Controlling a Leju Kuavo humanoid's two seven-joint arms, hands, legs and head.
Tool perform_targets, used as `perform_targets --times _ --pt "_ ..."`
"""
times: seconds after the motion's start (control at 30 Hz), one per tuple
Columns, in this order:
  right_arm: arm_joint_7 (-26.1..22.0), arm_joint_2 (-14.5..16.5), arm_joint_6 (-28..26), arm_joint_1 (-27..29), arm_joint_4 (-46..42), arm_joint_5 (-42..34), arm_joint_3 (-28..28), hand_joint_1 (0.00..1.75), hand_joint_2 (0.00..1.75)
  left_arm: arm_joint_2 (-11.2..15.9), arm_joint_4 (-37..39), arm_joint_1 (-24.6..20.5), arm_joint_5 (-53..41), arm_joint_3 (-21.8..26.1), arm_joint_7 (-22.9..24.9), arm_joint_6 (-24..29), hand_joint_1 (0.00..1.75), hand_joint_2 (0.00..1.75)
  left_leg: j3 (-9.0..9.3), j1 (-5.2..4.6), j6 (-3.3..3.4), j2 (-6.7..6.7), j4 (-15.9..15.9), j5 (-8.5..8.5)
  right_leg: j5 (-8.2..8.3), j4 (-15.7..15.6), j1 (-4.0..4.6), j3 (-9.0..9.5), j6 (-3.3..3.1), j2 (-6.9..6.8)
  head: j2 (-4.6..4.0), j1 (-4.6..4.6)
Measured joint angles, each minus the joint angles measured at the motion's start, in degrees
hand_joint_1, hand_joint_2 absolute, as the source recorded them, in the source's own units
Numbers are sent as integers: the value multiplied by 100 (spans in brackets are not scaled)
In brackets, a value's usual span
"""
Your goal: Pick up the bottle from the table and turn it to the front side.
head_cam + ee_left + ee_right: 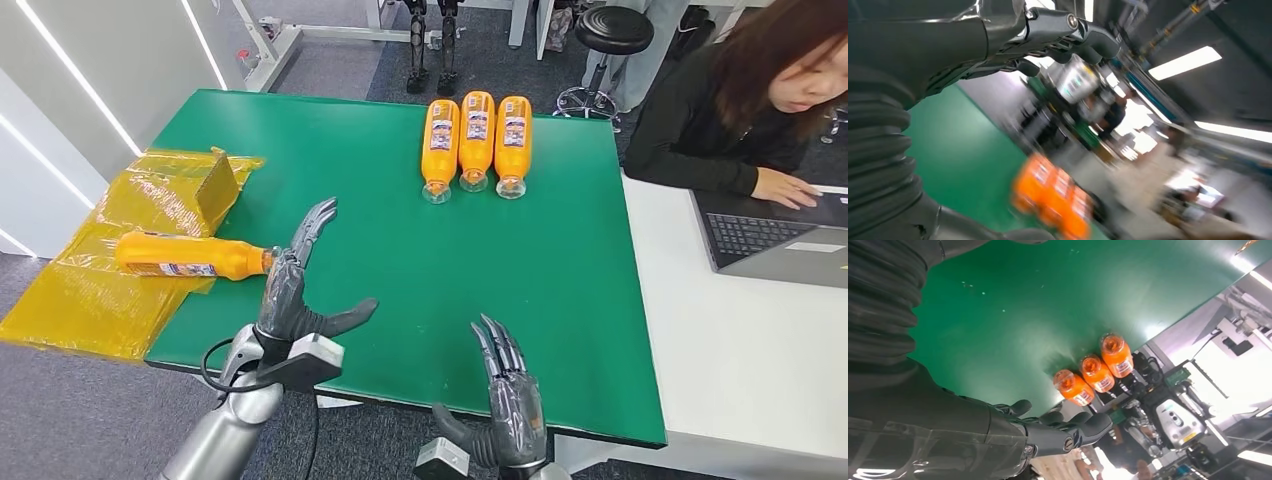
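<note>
Watch the left hand (300,290) first: it is empty, fingers spread, thumb swung out, raised over the left edge of the green table (560,300) with its fingertips near the cap end of the lone bottle (190,256) but, as far as you can tell from the head view, not touching it. That bottle lies on its side, cap toward the table, its body resting on the crinkled yellow plastic sheet (80,300) that hangs off the left edge, just in front of a wrapped yellow block (215,185). The likely trouble is there: the sheet looks slick and unsupported, so a sideways nudge from the fingers could roll the round bottle away or slide it off with the plastic; and a grab at the narrow neck could let the heavier body swing and slip. You would do better closing around the body. The bottle is orange with a label band whose print faces partly up; you cannot read which face is the front. Three more orange bottles (476,142) lie in a row at the far edge, caps toward you, well apart from either hand. The right hand (512,400) is also empty and open, fingers extended over the near edge.
</note>
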Motion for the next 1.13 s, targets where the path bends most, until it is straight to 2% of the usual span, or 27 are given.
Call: perform_targets --times 0.13,0.17,0.23,0.53,0.7,0.93,1.13 --pt "-138 -2 -13 170 -162 -254 -81 0 175 -184 -584 263 2284 -27 -207 -2049 0 175 0 -1 0 -1 0 0 0 0 0 2 0 0 0 1" --pt "-159 -2 -26 221 -228 -310 -108 0 175 -247 -670 345 2677 -23 -217 -2441 0 175 0 -2 1 -1 0 -1 0 -1 0 2 0 -1 0 1" --pt "-150 -3 -81 323 -379 -336 -171 0 175 -380 -767 510 3054 -15 -228 -2864 0 175 0 -2 1 -1 0 -1 0 -2 0 1 1 -1 0 1" --pt "31 -34 -168 736 -1137 -139 -484 0 175 -751 -808 894 3258 125 -228 -3042 0 175 0 -1 3 0 0 -2 -1 -3 0 1 1 -1 0 1" --pt "-242 -20 -170 1122 -1750 -65 -800 0 175 -843 -795 1024 3200 217 -228 -3081 0 175 -1 -1 2 -5 0 -2 -2 -3 0 0 2 -6 0 1" --pt "-633 284 -171 1782 -2683 -50 -1614 0 175 -909 -730 1059 3087 310 -228 -3023 0 175 -4 -2 6 -6 -1 -8 -6 -3 0 1 6 -8 0 1" --pt "-829 493 -171 2107 -3214 -147 -2212 0 175 -938 -695 1051 3013 376 -228 -2917 0 175 -2 -2 6 -6 0 -9 -6 -4 0 1 7 -7 0 1"
